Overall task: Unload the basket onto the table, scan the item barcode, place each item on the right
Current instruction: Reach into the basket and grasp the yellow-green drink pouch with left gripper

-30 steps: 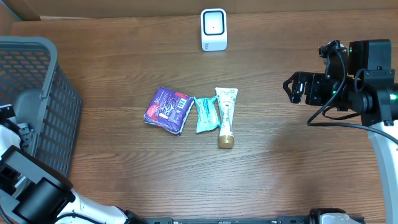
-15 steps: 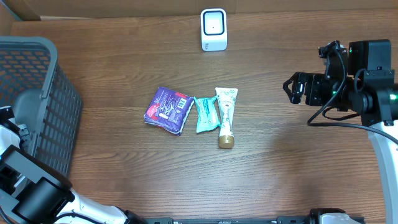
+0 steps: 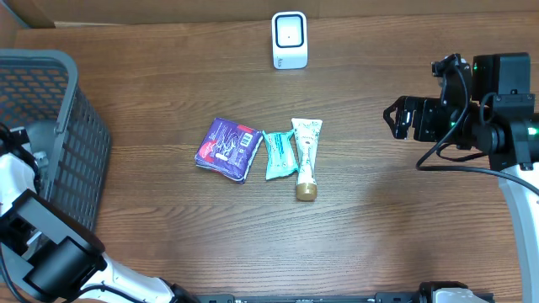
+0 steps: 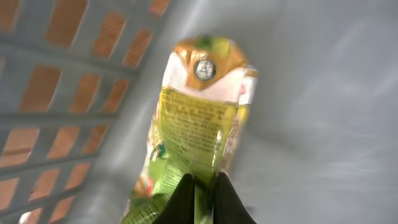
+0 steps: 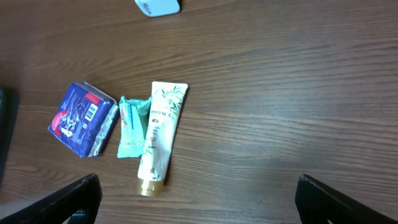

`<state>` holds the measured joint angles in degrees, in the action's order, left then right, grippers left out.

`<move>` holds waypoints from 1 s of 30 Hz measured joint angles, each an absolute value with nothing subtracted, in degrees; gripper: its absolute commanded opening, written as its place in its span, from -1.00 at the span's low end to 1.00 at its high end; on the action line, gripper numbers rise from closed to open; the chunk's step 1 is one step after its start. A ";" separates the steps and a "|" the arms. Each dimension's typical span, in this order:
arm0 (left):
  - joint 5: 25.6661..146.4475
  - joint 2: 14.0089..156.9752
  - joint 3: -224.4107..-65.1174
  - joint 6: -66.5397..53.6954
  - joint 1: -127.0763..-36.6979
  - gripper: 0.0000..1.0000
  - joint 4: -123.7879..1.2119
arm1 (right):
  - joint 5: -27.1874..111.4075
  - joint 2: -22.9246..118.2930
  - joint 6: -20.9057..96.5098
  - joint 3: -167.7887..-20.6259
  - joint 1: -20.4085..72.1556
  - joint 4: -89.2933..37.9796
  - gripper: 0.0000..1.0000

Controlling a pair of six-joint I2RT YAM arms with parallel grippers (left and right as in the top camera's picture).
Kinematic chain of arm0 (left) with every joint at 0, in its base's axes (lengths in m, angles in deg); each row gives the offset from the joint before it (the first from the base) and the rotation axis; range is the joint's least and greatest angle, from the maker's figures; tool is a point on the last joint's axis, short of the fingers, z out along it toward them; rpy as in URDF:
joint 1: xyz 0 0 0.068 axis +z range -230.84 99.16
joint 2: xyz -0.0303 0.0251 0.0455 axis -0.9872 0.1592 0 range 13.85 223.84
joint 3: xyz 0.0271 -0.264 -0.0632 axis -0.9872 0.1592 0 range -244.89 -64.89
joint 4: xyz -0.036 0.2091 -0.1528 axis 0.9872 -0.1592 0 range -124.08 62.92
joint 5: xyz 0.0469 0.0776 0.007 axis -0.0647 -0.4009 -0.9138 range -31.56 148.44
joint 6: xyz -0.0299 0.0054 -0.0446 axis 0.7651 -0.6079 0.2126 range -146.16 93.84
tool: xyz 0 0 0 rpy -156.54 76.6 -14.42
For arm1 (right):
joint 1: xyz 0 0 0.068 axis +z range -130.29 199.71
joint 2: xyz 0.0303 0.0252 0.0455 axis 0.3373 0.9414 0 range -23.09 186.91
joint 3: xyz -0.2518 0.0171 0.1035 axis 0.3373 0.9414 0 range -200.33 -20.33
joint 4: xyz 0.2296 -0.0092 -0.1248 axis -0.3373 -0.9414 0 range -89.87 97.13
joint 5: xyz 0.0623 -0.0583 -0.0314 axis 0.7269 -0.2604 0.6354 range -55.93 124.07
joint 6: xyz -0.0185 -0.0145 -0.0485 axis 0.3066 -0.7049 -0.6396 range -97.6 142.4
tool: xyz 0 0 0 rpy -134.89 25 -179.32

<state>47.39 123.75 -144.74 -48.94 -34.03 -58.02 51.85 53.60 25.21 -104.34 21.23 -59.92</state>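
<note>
Left gripper [image 4: 200,194] is clamped tight on one end of a green-and-yellow pouch [image 4: 202,112] inside the grey basket [image 3: 59,118] at the left edge of the wooden table [image 3: 404,219]. Right gripper [image 3: 394,119] hovers with jaws spread wide over the table's right side, well apart from 3 items at the centre: a purple packet [image 3: 227,148], a teal sachet [image 3: 278,154] and a white tube [image 3: 306,156]. White scanner [image 3: 289,39] stands near the far edge.
</note>
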 measured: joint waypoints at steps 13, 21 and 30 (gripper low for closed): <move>49.88 121.72 -146.49 -45.54 -33.86 0.61 -60.69 | 51.85 53.60 25.23 -104.34 21.23 -59.90 1.00; 51.87 121.94 -146.49 -45.36 -29.66 0.61 -58.92 | 51.85 53.60 25.23 -104.34 21.23 -60.62 1.00; 53.80 127.60 -146.64 -45.38 -28.72 0.07 -59.31 | 51.85 53.60 25.21 -104.32 21.23 -60.64 1.00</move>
<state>53.80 127.60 -146.64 -45.38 -28.72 -59.31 51.85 53.60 25.21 -104.32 21.23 -60.64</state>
